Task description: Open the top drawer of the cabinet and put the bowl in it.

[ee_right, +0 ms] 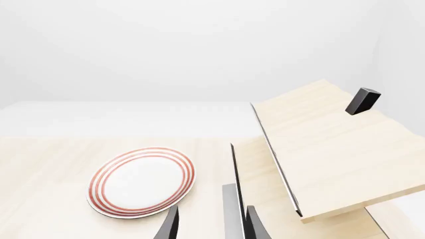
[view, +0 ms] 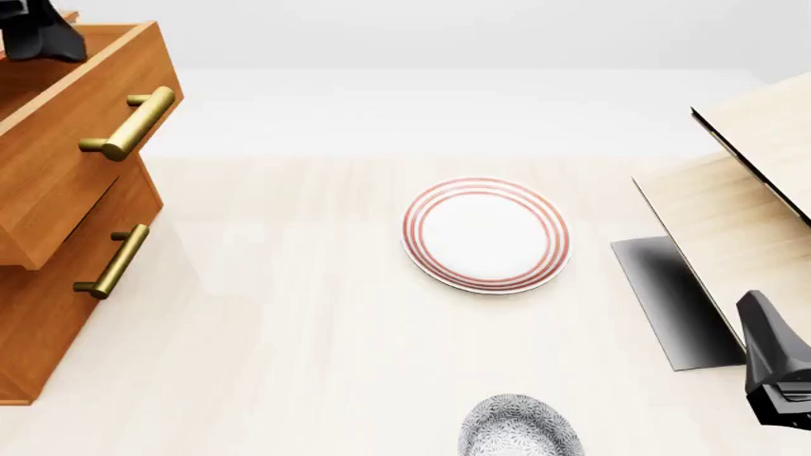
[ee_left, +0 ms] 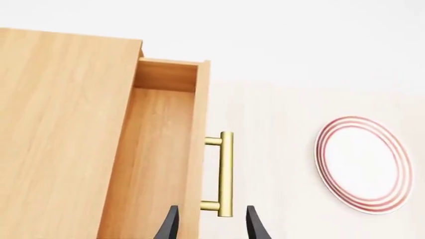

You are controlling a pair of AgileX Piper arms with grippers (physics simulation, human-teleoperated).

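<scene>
At upper left of the front view, the orange-brown wooden cabinet (view: 38,323) stands with its top drawer (view: 64,133) pulled out, a deep grained box whose visible interior is bare, fronted by a round brass bar handle (view: 131,122). The speckled round bowl (view: 519,427) sits on the pale table (view: 279,361) at bottom centre, near the red-ringed flat plate (view: 485,234). The left gripper (ee_left: 211,224) has fingers parted above the open drawer, clear of the handle; the right gripper (ee_right: 211,224) is likewise parted, holding nothing.
</scene>
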